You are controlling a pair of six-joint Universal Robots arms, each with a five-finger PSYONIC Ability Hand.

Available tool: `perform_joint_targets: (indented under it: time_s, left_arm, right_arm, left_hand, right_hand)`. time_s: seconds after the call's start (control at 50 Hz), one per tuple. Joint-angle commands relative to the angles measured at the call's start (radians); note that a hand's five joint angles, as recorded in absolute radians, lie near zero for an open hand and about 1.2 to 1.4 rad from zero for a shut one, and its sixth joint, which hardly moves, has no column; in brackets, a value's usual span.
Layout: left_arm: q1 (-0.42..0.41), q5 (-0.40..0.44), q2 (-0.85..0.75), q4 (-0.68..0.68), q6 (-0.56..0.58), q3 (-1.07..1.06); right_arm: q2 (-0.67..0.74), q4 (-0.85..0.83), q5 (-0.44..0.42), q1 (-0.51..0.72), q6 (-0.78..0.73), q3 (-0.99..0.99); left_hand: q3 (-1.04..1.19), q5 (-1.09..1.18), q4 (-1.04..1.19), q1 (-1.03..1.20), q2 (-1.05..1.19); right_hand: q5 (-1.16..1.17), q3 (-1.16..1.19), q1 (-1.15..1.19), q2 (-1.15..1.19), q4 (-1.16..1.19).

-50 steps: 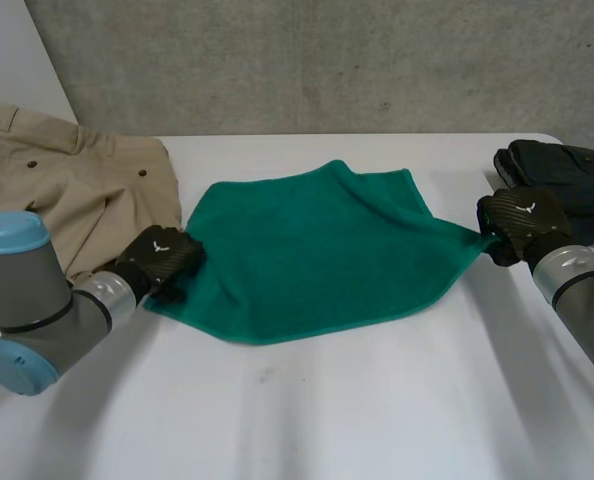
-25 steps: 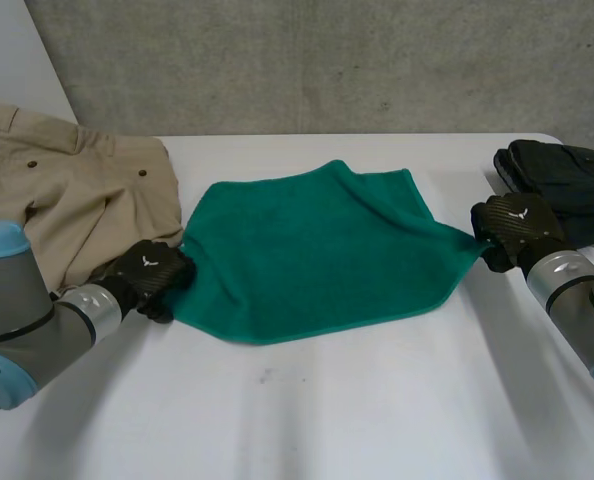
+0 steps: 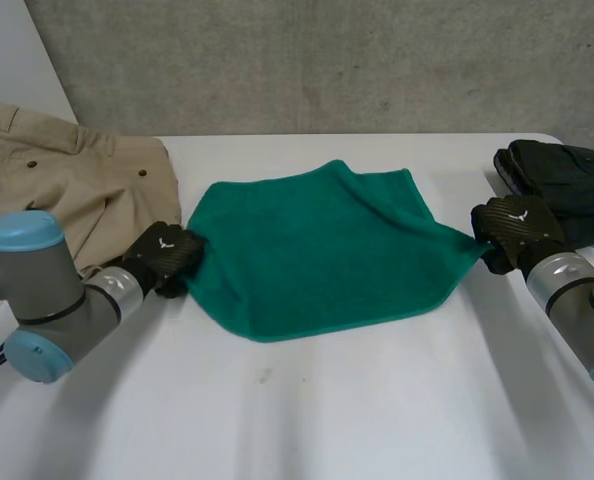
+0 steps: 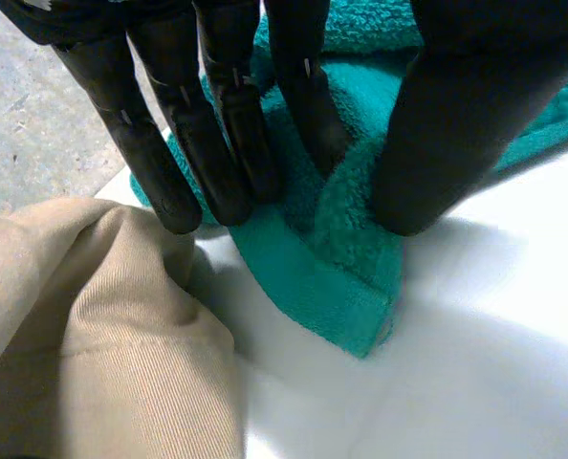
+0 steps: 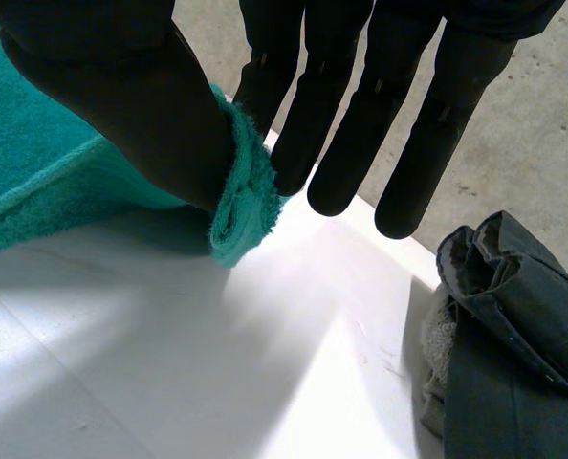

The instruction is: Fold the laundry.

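A green towel (image 3: 317,250) lies spread flat in the middle of the white table (image 3: 307,410). My left hand (image 3: 165,255) is at the towel's left corner. In the left wrist view its fingers (image 4: 217,153) and thumb (image 4: 456,115) pinch a bunched fold of the towel (image 4: 346,249) between them. My right hand (image 3: 517,228) is at the towel's right corner, held a little above the table. There its thumb (image 5: 141,105) presses the rolled towel corner (image 5: 244,206) against the fingers (image 5: 332,124).
Tan trousers (image 3: 67,185) lie at the back left, touching the towel's left edge and close under my left hand's fingers (image 4: 93,335). A dark folded garment (image 3: 567,185) sits at the back right, just beyond my right hand (image 5: 513,325).
My left hand drew back toward the front left, then returned to the towel's left corner and closed on it, bunching that corner inward. The right hand shifted slightly left.
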Motion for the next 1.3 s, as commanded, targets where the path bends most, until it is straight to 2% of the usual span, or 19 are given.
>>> perform_joint_targets:
  time_s: [0.02, 0.16, 0.26, 0.28, 0.38, 0.42, 0.5, 0.54, 0.62, 0.72, 0.78, 0.9, 0.98, 1.06, 1.08, 1.12, 1.16, 1.2, 1.3]
  left_arm:
    - [-0.023, -0.026, -0.002, 0.001, -0.004, 0.039]
    - [-0.02, -0.065, 0.133, -0.013, -0.014, -0.01]
    - [0.017, -0.06, 0.39, -0.075, -0.06, -0.154]
    - [0.024, -0.057, 0.429, -0.098, -0.06, -0.175]
    - [0.098, -0.005, 0.653, -0.317, -0.06, -0.3]
    - [0.121, 0.015, 0.704, -0.402, -0.05, -0.329]
    - [0.173, 0.078, 0.785, -0.621, 0.003, -0.396]
    - [0.193, 0.112, 0.802, -0.733, 0.052, -0.436]
    - [0.198, 0.138, 0.788, -0.822, 0.153, -0.481]
    - [0.196, 0.129, 0.693, -0.757, 0.253, -0.455]
    - [0.166, 0.109, 0.574, -0.671, 0.269, -0.363]
    - [0.065, 0.009, 0.348, -0.517, 0.217, -0.043]
    - [0.012, -0.077, 0.25, -0.427, 0.125, 0.272]
    - [-0.008, -0.118, 0.19, -0.262, -0.019, 0.537]
    - [-0.009, -0.126, 0.175, -0.168, -0.083, 0.606]
    - [-0.011, -0.138, 0.165, -0.059, -0.147, 0.654]
    - [-0.011, -0.166, 0.167, 0.082, -0.238, 0.674]
    - [-0.009, -0.181, 0.173, 0.15, -0.296, 0.673]
    - [-0.002, -0.198, 0.184, 0.153, -0.386, 0.633]
  right_arm:
    - [-0.004, 0.0, 0.001, -0.002, 0.0, 0.0]
    - [-0.062, 0.017, 0.01, -0.008, -0.012, -0.009]
    - [-0.177, 0.124, 0.0, -0.028, -0.103, -0.021]
    - [-0.214, 0.202, -0.007, -0.034, -0.174, -0.026]
    - [-0.334, 0.506, -0.014, -0.102, -0.47, -0.018]
    - [-0.383, 0.677, -0.01, -0.141, -0.62, 0.0]
    - [-0.437, 0.862, -0.033, -0.21, -0.8, 0.052]
    - [-0.451, 0.879, -0.057, -0.223, -0.845, 0.069]
    - [-0.46, 0.876, -0.096, -0.226, -0.859, 0.104]
    - [-0.399, 0.835, -0.097, -0.249, -0.845, 0.101]
    - [-0.311, 0.737, -0.082, -0.196, -0.795, 0.052]
    - [-0.081, 0.594, 0.117, -0.035, -0.608, -0.211]
    - [0.008, 0.45, 0.199, 0.025, -0.477, -0.453]
    - [0.013, 0.203, 0.225, 0.041, -0.272, -0.613]
    - [0.01, 0.143, 0.225, 0.041, -0.234, -0.629]
    - [-0.003, -0.055, 0.233, 0.039, -0.125, -0.65]
    - [-0.01, -0.165, 0.236, 0.039, -0.082, -0.644]
    - [-0.009, -0.31, 0.242, 0.038, -0.054, -0.637]
    - [0.02, -0.331, 0.236, 0.038, -0.055, -0.633]
  left_hand:
    - [0.368, 0.378, 0.364, 0.354, 0.365]
    - [0.368, 0.378, 0.364, 0.354, 0.365]
    - [0.368, 0.378, 0.364, 0.354, 0.365]
    - [0.368, 0.378, 0.364, 0.354, 0.365]
    - [0.368, 0.378, 0.364, 0.354, 0.365]
    - [0.368, 0.378, 0.364, 0.354, 0.365]
    - [0.368, 0.378, 0.364, 0.354, 0.365]
    - [0.368, 0.378, 0.364, 0.354, 0.365]
    - [0.368, 0.378, 0.364, 0.354, 0.365]
    - [0.368, 0.378, 0.364, 0.354, 0.365]
    - [0.368, 0.378, 0.364, 0.354, 0.365]
    - [0.368, 0.378, 0.364, 0.354, 0.365]
    - [0.368, 0.378, 0.364, 0.354, 0.365]
    - [0.368, 0.378, 0.364, 0.354, 0.365]
    - [0.368, 0.378, 0.364, 0.354, 0.365]
    - [0.368, 0.378, 0.364, 0.354, 0.365]
    - [0.368, 0.378, 0.364, 0.354, 0.365]
    - [0.368, 0.378, 0.364, 0.354, 0.365]
    - [0.368, 0.378, 0.364, 0.354, 0.365]
  right_hand:
    - [0.233, 0.206, 0.261, 0.213, 0.196]
    - [0.233, 0.206, 0.261, 0.213, 0.196]
    - [0.233, 0.206, 0.261, 0.213, 0.196]
    - [0.233, 0.206, 0.261, 0.213, 0.196]
    - [0.233, 0.206, 0.261, 0.213, 0.196]
    - [0.233, 0.206, 0.261, 0.213, 0.196]
    - [0.233, 0.206, 0.261, 0.213, 0.196]
    - [0.233, 0.206, 0.261, 0.213, 0.196]
    - [0.233, 0.206, 0.261, 0.213, 0.196]
    - [0.233, 0.206, 0.261, 0.213, 0.196]
    - [0.233, 0.206, 0.261, 0.213, 0.196]
    - [0.233, 0.206, 0.261, 0.213, 0.196]
    - [0.233, 0.206, 0.261, 0.213, 0.196]
    - [0.233, 0.206, 0.261, 0.213, 0.196]
    - [0.233, 0.206, 0.261, 0.213, 0.196]
    - [0.233, 0.206, 0.261, 0.213, 0.196]
    - [0.233, 0.206, 0.261, 0.213, 0.196]
    - [0.233, 0.206, 0.261, 0.213, 0.196]
    - [0.233, 0.206, 0.261, 0.213, 0.196]
